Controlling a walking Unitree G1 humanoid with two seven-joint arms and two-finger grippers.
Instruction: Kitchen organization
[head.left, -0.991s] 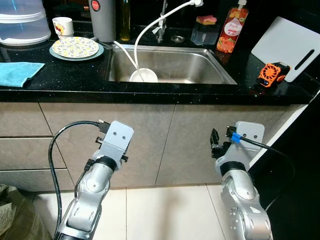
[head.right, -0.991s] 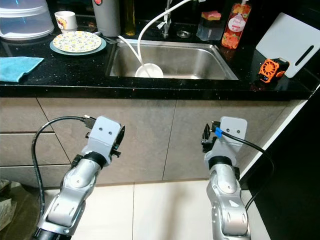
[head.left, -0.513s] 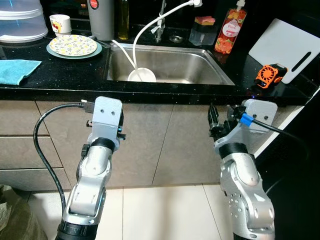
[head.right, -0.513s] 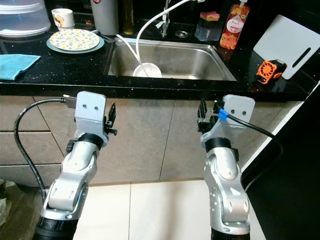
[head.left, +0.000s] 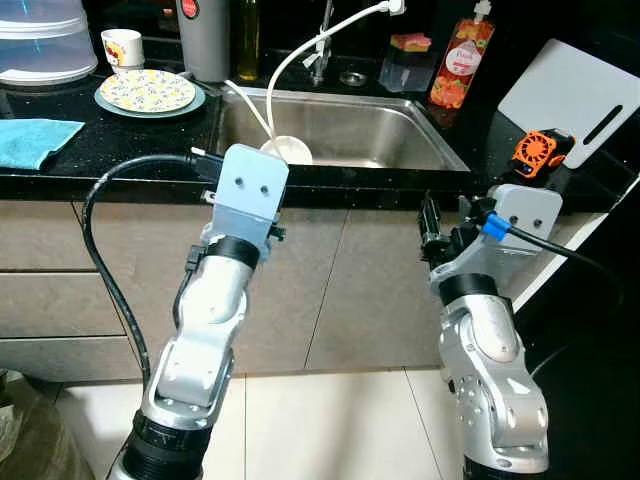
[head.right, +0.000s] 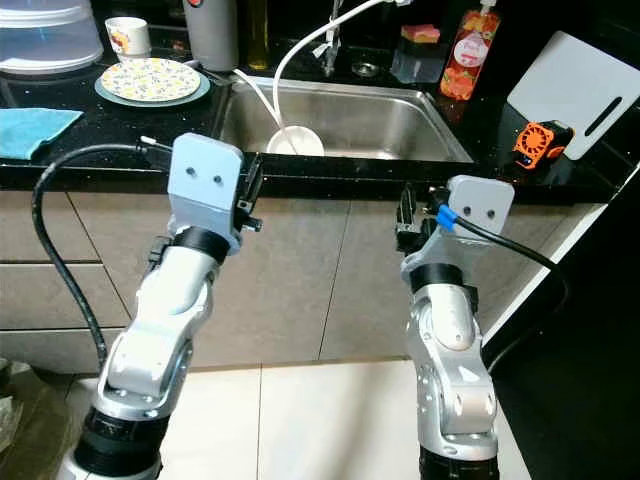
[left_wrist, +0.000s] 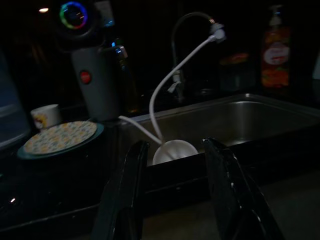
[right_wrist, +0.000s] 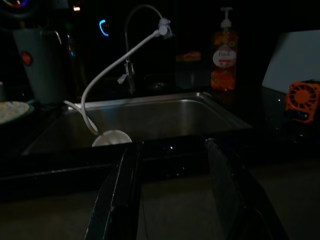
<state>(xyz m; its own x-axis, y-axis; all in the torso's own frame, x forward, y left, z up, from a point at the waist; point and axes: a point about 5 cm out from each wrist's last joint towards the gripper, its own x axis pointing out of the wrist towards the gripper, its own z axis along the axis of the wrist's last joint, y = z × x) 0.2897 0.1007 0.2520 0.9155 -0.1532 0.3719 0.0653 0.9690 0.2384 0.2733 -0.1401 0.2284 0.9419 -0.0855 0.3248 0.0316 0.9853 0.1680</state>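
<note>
Both arms raised before a black surface (head.left: 120, 160). Left gripper (left_wrist: 175, 195) and right gripper (right_wrist: 172, 192), jaws spread and empty, face the steel sink (head.left: 370, 125), where a white bowl (head.left: 287, 150) sits at its near left

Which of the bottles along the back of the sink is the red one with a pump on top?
The soap bottle at the sink's back right corner, with an orange-red label and white pump. The bottle left of the faucet is tall, yellowish and has no pump.
</note>
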